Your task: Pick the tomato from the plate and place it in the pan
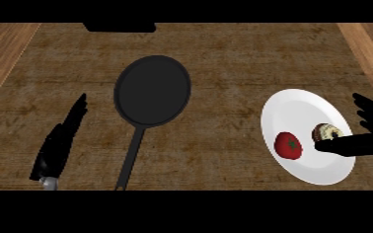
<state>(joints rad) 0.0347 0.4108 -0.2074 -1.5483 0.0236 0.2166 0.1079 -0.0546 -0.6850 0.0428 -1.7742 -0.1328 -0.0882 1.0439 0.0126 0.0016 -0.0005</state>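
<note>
A red tomato [288,145] with a green stem lies on the lower left part of a white plate [297,111] at the right. My right hand [357,139] hangs over the plate's right side, open, thumb stretched toward the tomato but apart from it, fingers spread up past the rim. A black pan [152,89] sits left of centre, its long handle [130,160] running toward the lower edge. My left hand [59,141] rests open at the left, fingers straight and pointing up, holding nothing.
A small round donut-like item [325,131] lies on the plate just above my right thumb. A dark block [119,27] sits at the counter's far edge. Lighter wooden strips [15,44] border the brown counter on both sides.
</note>
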